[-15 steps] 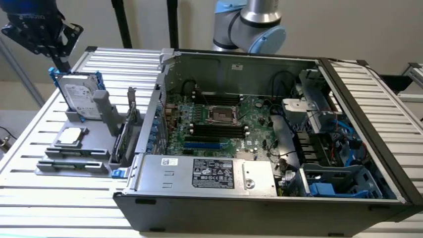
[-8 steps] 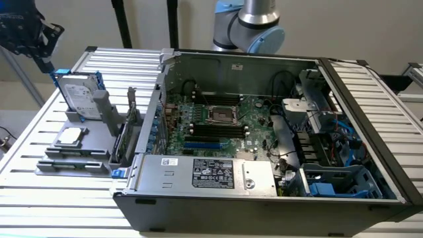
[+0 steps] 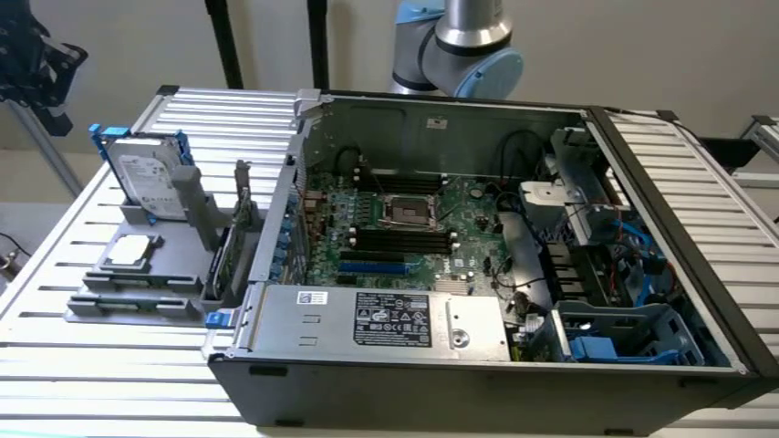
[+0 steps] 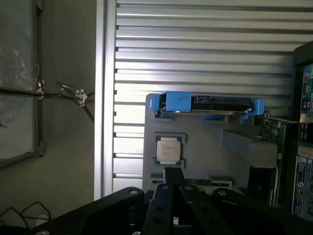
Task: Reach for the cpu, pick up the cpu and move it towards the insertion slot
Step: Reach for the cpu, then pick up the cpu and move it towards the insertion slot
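The claw (image 4: pixel 173 172) is closed, its two dark fingers pressed together at the tips with nothing between them. In the wrist view it points toward the grey holder (image 4: pixel 205 142). The cpu (image 4: pixel 168 150) shows just past the fingertips and apart from them. The claw hangs well above the holder.

The cpu lies flat, shiny side up, in a square recess of the grey holder (image 3: pixel 171 274), untouched. On the same holder, at the end farther from the claw, a hard drive (image 3: pixel 149 187) in a blue frame stands on edge. A green card stands upright in the holder on the side nearest the open computer case (image 3: pixel 487 383).

The holder sits on the slatted metal worktop (image 3: pixel 73 365), just beside the case, on the exterior view's left. The insertion slot (image 3: pixel 408 212) lies well apart from the holder, inside the case on the green board. Its silver frame surrounds a dark centre. The arm (image 3: pixel 469 36) rises behind the case.
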